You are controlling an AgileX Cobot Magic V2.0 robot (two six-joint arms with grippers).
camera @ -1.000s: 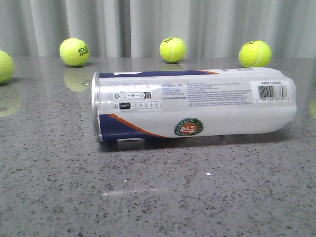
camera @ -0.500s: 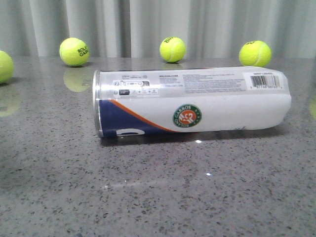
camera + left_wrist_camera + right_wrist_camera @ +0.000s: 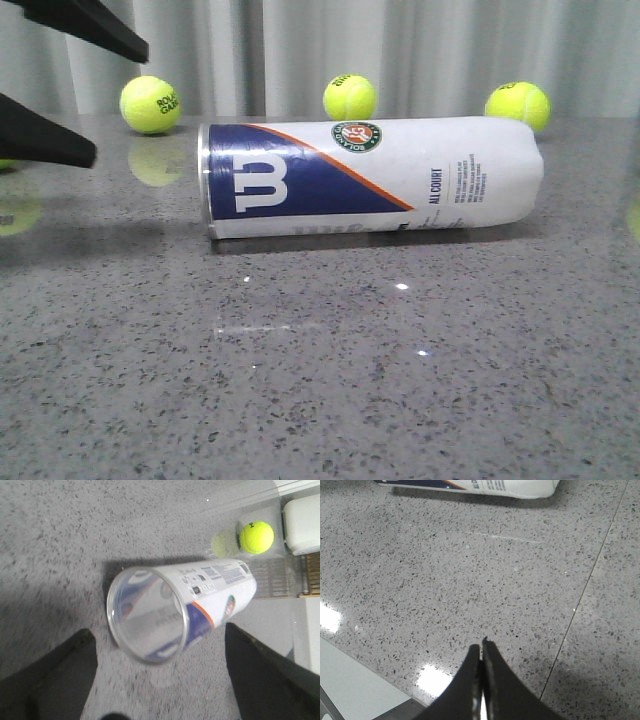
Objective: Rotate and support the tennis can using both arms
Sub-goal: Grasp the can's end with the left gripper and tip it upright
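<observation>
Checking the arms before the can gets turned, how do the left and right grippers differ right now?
The left gripper is open, its fingers flanking the tennis can's open end; the right gripper is shut, away from the can. Both hold nothing and are black.

- The grey speckled stone worktop [image 3: 320,380] is glossy, with small bright glints of light.
- A pale pleated curtain [image 3: 420,50] hangs behind the worktop's far edge.
- A thin seam [image 3: 585,590] runs across the worktop.
</observation>
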